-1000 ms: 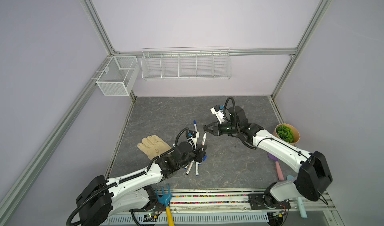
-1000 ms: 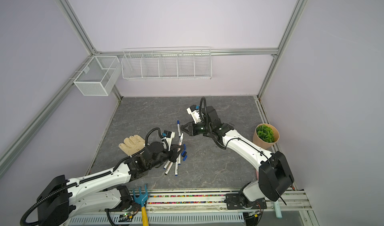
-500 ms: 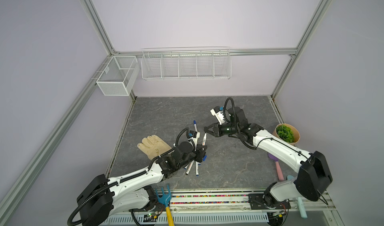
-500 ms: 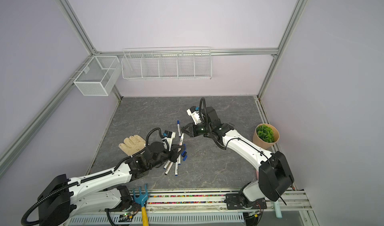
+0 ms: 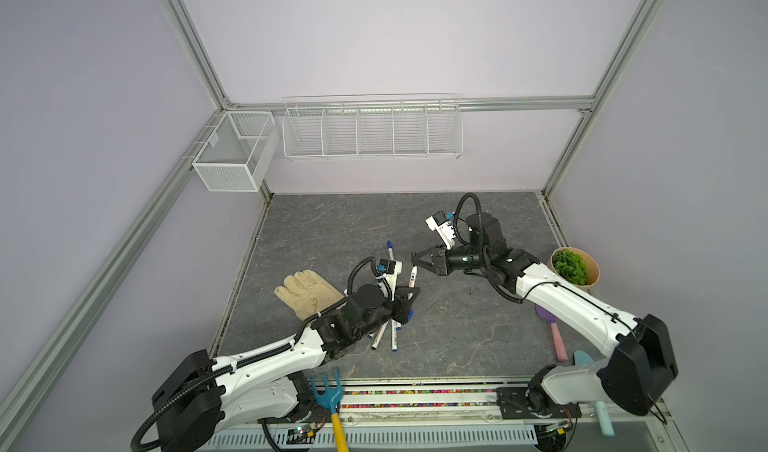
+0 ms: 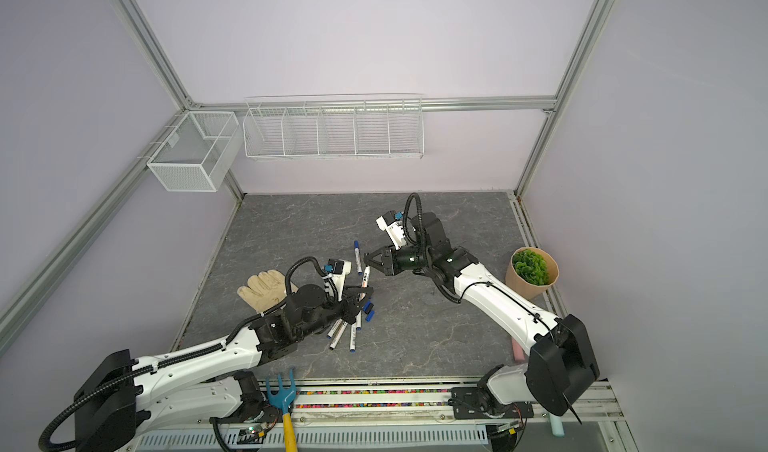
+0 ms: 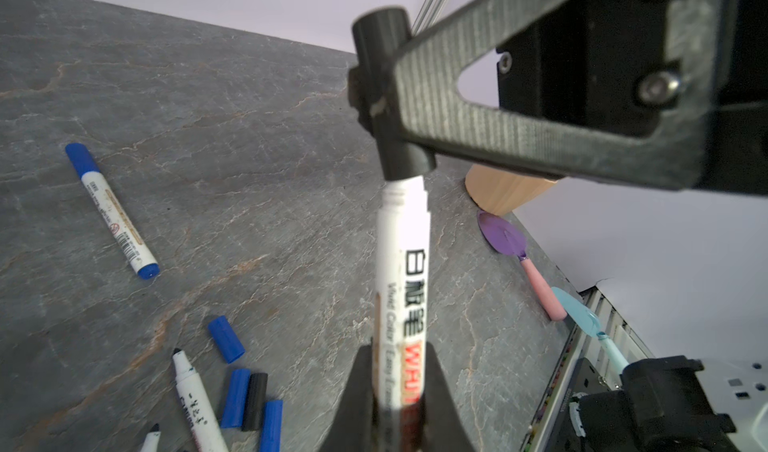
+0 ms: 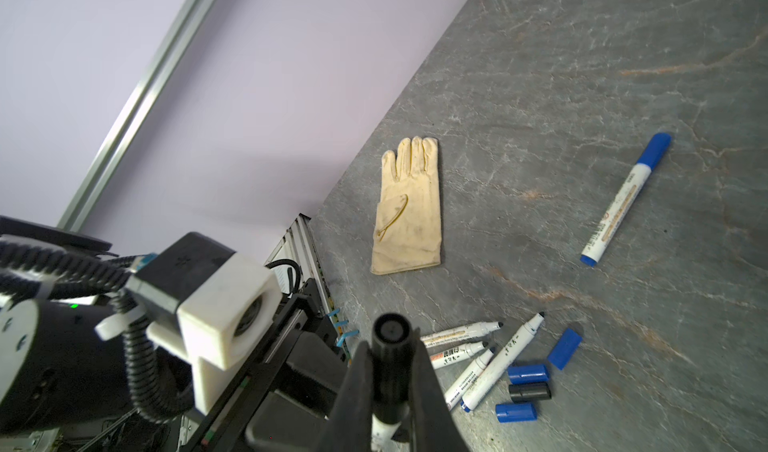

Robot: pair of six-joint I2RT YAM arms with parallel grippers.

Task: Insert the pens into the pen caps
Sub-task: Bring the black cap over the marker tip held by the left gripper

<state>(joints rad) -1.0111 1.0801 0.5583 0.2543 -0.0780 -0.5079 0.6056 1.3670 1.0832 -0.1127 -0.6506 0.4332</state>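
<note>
My left gripper (image 7: 399, 358) is shut on a white pen (image 7: 401, 287), which points up towards the right arm. My right gripper (image 8: 390, 354) is shut on a black pen cap (image 8: 390, 337). That cap (image 7: 386, 96) sits over the pen's tip, and the ridged neck shows just below it. In both top views the two grippers (image 5: 409, 294) (image 5: 415, 258) meet at this pen (image 6: 365, 277). A blue-capped pen (image 8: 623, 200) lies apart on the table. Several uncapped pens (image 8: 498, 362) lie beside blue caps (image 8: 528, 374) and a black cap (image 8: 530, 392).
A yellow glove (image 5: 307, 294) lies to the left of the pens. A potted plant (image 5: 575, 267) and a purple trowel (image 5: 548, 329) are at the right edge. A blue garden fork (image 5: 330, 400) rests on the front rail. Wire baskets (image 5: 372, 129) hang on the back wall.
</note>
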